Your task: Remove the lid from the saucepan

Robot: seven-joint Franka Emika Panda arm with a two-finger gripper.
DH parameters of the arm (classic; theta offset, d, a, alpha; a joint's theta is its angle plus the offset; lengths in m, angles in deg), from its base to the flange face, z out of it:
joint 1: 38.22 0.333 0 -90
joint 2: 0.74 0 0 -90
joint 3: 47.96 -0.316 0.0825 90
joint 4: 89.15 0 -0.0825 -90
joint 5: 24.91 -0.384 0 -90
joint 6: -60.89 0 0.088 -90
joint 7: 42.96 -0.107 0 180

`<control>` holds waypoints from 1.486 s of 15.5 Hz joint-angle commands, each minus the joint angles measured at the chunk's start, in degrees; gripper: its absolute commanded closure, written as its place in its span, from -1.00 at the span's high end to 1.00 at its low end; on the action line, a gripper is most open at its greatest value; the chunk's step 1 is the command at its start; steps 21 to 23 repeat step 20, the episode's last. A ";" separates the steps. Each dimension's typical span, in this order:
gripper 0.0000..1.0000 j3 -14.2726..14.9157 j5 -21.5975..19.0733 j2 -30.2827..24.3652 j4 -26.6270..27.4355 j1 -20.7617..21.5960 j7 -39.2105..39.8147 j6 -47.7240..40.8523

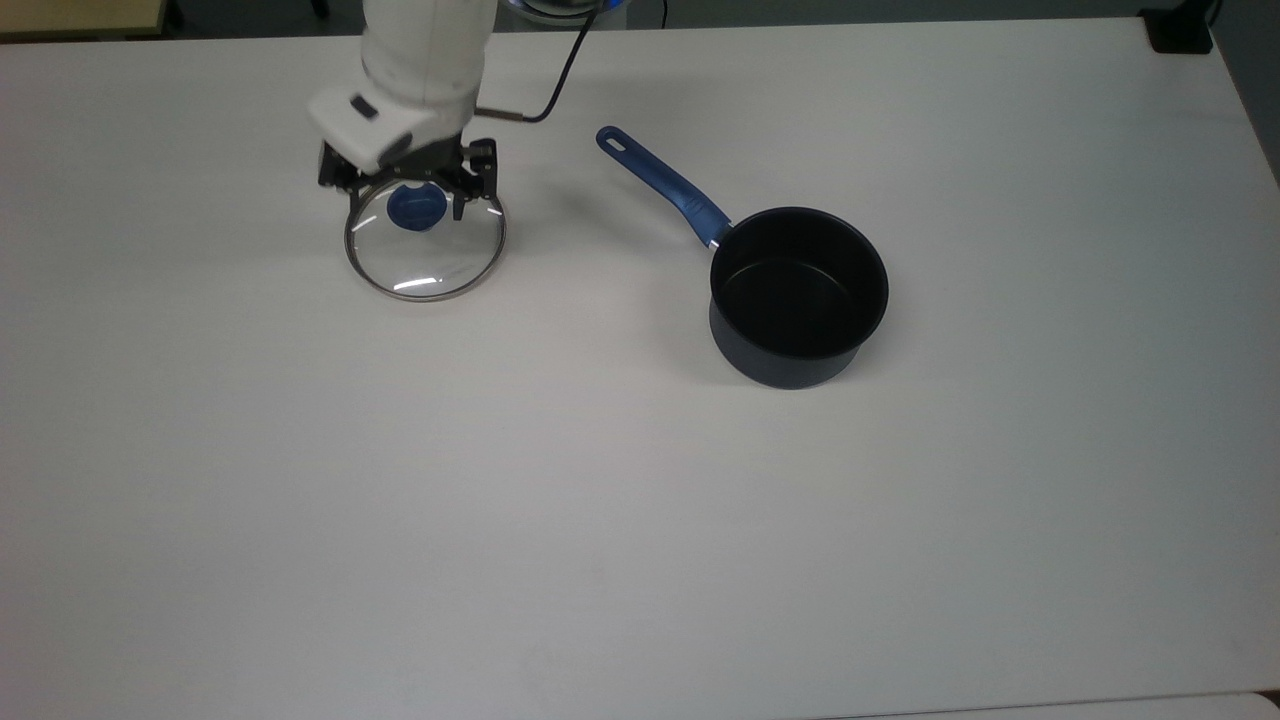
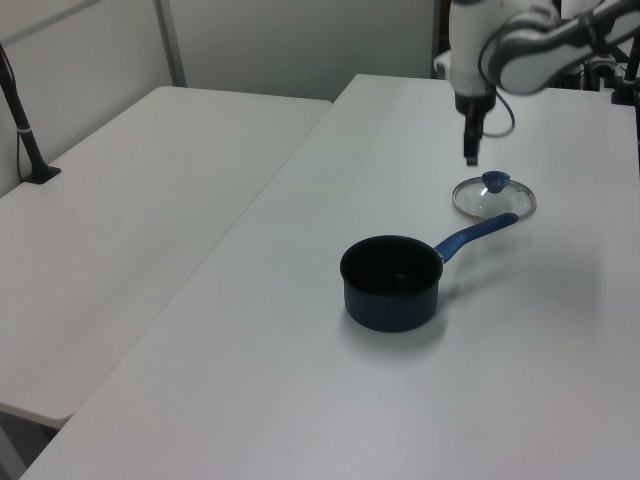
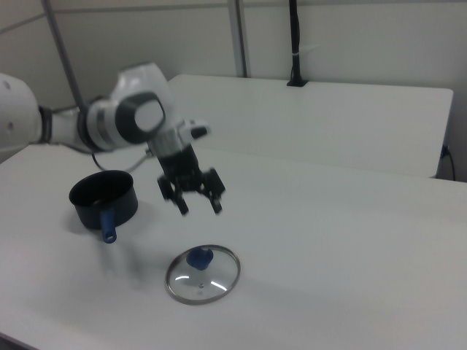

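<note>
The clear glass lid (image 1: 425, 245) with its blue knob lies flat on the white table, well to the top view's left of the saucepan (image 1: 798, 295). The lid (image 2: 493, 197) (image 3: 203, 273) rests alone, touched by nothing. The saucepan (image 2: 391, 283) (image 3: 103, 199) stands uncovered, dark inside, its long blue handle (image 1: 663, 184) pointing toward the lid. My gripper (image 1: 410, 187) (image 2: 470, 157) (image 3: 198, 206) hangs open in the air straight above the lid's knob, fingers apart and holding nothing.
The white table (image 1: 600, 520) stretches wide in front of both objects. A second white table (image 2: 130, 200) stands beside it in the left view. A black post (image 3: 295, 44) rises at the far table's back edge in the right view.
</note>
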 commanded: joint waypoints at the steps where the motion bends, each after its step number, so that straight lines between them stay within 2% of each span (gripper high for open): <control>1: 1.00 0.48 -7.51 -5.01 -8.72 2.37 -3.34 -10.77; 5: 1.00 2.15 -14.01 -9.05 -14.97 5.87 -3.52 -20.72; 7: 1.00 3.72 -16.05 -9.85 -15.60 8.16 -5.61 -22.23; 9: 1.00 4.70 -16.23 -9.59 -15.78 10.10 -7.82 -21.88; 13: 1.00 4.70 -15.96 -8.71 -15.78 9.75 -1.60 -19.95; 23: 1.00 5.58 -16.14 -9.15 -15.87 9.75 -1.76 -20.29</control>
